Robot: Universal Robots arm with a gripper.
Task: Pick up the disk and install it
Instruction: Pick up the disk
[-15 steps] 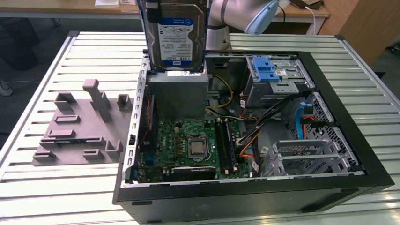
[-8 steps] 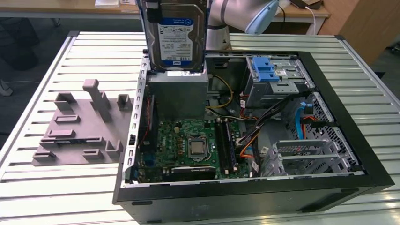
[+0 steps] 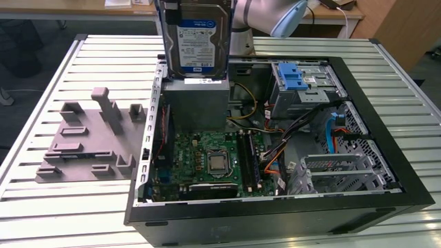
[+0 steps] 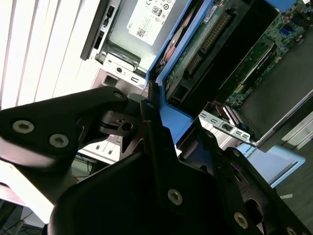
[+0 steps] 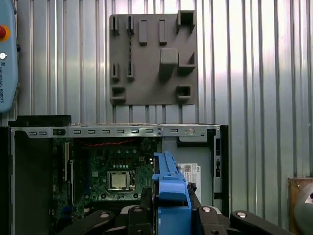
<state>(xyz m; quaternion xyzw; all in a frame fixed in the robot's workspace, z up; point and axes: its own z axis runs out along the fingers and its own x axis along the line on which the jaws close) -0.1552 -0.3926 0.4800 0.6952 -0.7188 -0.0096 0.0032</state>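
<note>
The disk (image 3: 200, 36) is a silver hard drive with a blue-and-white label and a blue frame. It hangs upright above the open computer case (image 3: 276, 217), over the grey metal box (image 3: 195, 103) at the case's far left corner in the exterior view. My gripper (image 5: 171, 208) is shut on the disk's blue frame (image 5: 168, 183), with a black finger (image 5: 145, 200) on either side. In the second wrist view the gripper (image 4: 156, 117) clamps the blue frame (image 4: 171, 125), and the disk's circuit-board side (image 4: 195, 54) extends away from it.
A silver cage with a blue latch (image 3: 298, 77) sits at the far right inside the case. A second metal cage (image 3: 337, 170) is nearer. The motherboard (image 3: 214, 160) lies at the case floor. A grey fixture plate (image 3: 90, 139) lies on the slatted table left of the case.
</note>
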